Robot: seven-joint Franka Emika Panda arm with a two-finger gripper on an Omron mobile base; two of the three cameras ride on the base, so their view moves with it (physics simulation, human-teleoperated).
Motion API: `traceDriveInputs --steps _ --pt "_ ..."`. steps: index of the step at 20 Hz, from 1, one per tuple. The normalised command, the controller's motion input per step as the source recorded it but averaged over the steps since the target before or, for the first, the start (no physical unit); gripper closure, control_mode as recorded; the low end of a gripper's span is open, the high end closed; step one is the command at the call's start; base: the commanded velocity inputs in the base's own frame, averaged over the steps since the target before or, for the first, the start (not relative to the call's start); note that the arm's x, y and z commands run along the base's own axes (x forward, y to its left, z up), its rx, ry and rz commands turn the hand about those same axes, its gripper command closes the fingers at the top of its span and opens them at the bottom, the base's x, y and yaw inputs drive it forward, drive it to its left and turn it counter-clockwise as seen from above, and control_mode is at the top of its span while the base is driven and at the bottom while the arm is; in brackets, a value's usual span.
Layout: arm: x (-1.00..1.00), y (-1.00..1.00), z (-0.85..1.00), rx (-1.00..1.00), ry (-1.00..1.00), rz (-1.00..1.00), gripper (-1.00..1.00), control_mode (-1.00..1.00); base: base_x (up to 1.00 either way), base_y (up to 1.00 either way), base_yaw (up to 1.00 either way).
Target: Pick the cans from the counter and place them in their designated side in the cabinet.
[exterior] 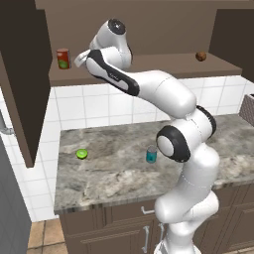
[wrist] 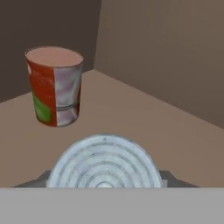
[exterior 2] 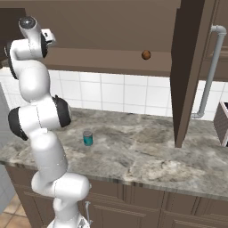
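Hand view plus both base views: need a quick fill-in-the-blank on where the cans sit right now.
1. The teal-blue can stands on the ____.
2. The taller red can stands upright on the cabinet ____.
3. The end effector is shut on a can whose ringed ____ top faces the hand view.
4. The lime half lies on the counter, apart from the ____ can.

Missing words: counter; shelf; grey; teal-blue

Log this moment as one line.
phase: placing | end effector: shut on can | over: cabinet shelf beside red can | blue can: on counter
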Motion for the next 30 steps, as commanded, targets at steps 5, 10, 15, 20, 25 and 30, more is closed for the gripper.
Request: traceDriveInputs --steps 5,10,15,20,25,30 --pt "0.33 0.13 0.00 -0.02 0.05 0.00 1.00 -1.00 0.00 0.00 0.00" --pt "0.29 0.10 -0.01 -0.02 0.09 0.00 1.00 -1.00 0.00 0.00 0.00" --pt "0.30 0.12 -0.03 -0.03 0.09 0.00 1.00 -1.00 0.00 0.00 0.00" --pt "0.29 0.17 -0.08 -0.03 0.07 0.00 1.00 -1.00 0.00 0.00 0.00" --pt "0.15 0.16 -0.15 -0.05 0.01 0.00 -1.00 -1.00 0.00 0.00 0.00" --pt "0.04 0.01 0.00 -0.05 0.00 0.00 -1.00 -1.00 0.00 0.00 0.00"
